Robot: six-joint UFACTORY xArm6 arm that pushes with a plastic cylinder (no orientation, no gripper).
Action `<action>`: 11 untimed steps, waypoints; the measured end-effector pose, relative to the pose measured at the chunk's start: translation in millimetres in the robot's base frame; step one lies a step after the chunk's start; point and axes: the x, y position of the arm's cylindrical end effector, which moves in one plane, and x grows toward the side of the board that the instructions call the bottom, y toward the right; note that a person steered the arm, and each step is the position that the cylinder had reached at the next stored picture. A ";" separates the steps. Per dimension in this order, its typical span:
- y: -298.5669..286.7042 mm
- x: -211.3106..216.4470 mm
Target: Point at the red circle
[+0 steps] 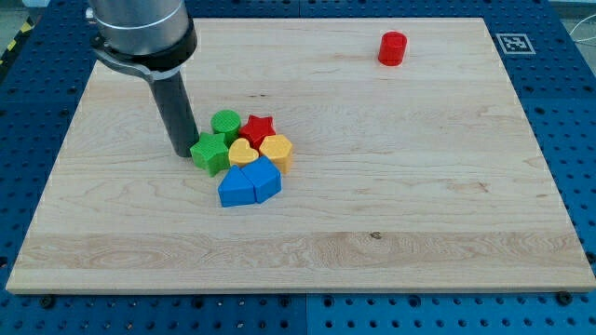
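While the red circle (393, 47) stands alone near the board's (419, 205) top right, my tip (182, 152) rests well apart from it, just left of the green star (209, 152). The rod holds nothing. A cluster lies beside it: green circle (225, 123), red star (258, 127), yellow heart (243, 152), yellow block (277, 149), two blue blocks (249, 182).

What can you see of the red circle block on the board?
The red circle block is a short, solid-looking cylinder, glossy like painted wood or plastic, standing upright on its flat end. It sits alone near the wooden board's top right in this view, touching nothing else, far from my tip and the clustered blocks.
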 end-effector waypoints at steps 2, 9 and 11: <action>-39.4 -117.1; 278.8 -230.1; 301.8 -183.5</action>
